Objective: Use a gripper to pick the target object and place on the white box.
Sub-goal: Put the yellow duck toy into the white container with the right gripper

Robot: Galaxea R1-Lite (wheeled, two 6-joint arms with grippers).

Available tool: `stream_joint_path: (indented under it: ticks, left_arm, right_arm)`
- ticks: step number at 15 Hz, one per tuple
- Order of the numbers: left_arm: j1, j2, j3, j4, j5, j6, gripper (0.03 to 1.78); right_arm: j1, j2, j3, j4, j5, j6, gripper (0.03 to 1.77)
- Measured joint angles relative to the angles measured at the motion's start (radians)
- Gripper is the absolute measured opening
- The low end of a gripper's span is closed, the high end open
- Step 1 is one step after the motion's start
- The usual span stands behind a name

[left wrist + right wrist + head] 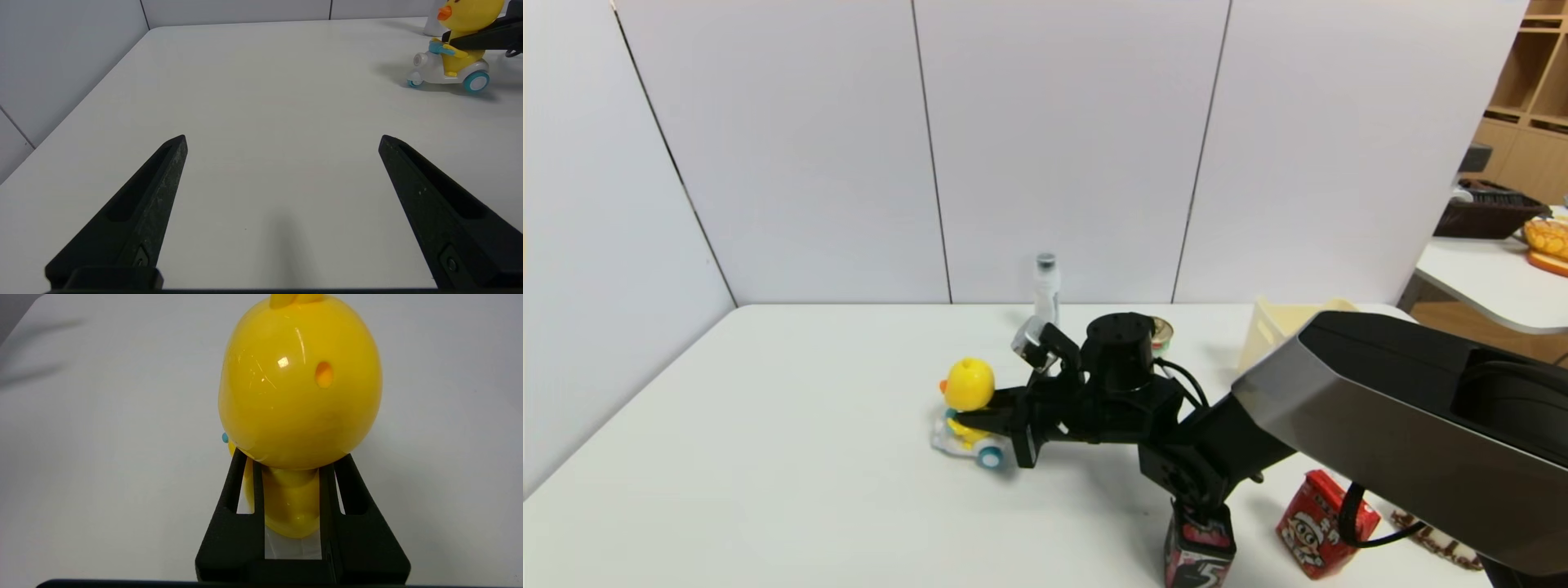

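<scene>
Working from your left: the left gripper [282, 141] is not showing in the head view at all. Only its own wrist view is catching it, jaws spread wide over bare tabletop [253, 102] and gripping nothing.

Next you are looking at the target object [966, 412], sitting on the tabletop left of centre. The duck is facing the robot's left, orange beak leading, and the cart's long axis is running left to right, with the duck upright on it. In the left wrist view a black finger is crossing the duck's chest, so part of the body is hidden. In the right wrist view you are seeing only the back of the head, which is blocking the beak and most of the cart.

The right gripper [980, 416] is reaching in from the right, its jaws pinching the duck's neck just beneath the head, one finger on each side.

Farther right, the arm is covering most of the white box [1274, 331], leaving you one corner near the back wall. The arm is also hiding part of the small can [1161, 331] and the top of the black-pink carton [1199, 555]. The red carton [1319, 523] is lying partly behind a cable.
</scene>
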Motion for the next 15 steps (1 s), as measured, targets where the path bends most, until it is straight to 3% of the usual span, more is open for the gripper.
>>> stream_joint_path:
  ticks: [15]
  left_arm:
    - [0.0, 0.0, 0.0, 0.0, 0.0, 0.0, 1.69]
  right_arm:
    - [-0.033, -0.068, -0.044, -0.08, 0.0, 0.001, 0.37]
